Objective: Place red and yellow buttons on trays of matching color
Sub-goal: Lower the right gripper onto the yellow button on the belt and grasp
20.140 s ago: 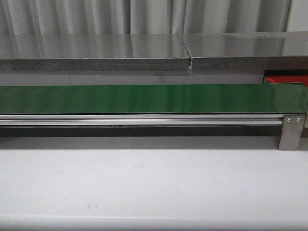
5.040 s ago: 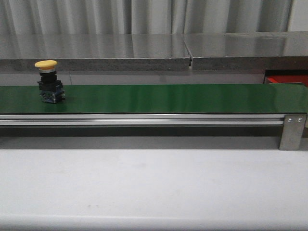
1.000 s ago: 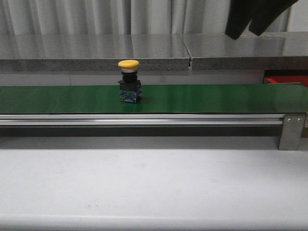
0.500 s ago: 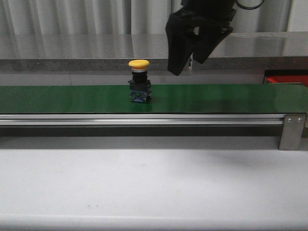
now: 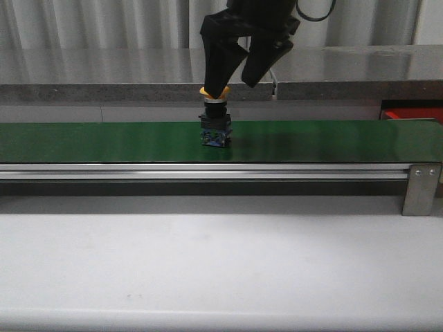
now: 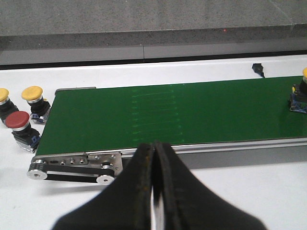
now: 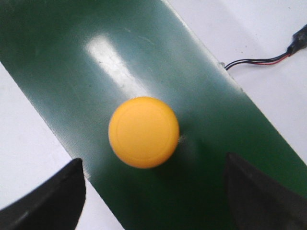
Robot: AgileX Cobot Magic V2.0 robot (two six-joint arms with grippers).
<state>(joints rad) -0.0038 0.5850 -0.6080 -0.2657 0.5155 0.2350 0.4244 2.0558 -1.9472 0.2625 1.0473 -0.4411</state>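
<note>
A yellow button on a black and blue base stands upright on the green belt, near the middle. My right gripper hangs open right above it, one finger in front of the yellow cap. From the right wrist, the yellow cap lies between the two spread fingers, untouched. My left gripper is shut on nothing, in front of the belt's left end. In the left wrist view the same yellow button shows at the picture's edge. A red tray peeks out behind the belt's right end.
Off the belt's left end stand a red button and two yellow buttons on the white table. A grey shelf runs behind the belt. A black-and-red cable lies on the table behind the belt.
The yellow button has ridden the belt to the right, from the far left to the middle. My right gripper has come down and leftward until it is over the button.
</note>
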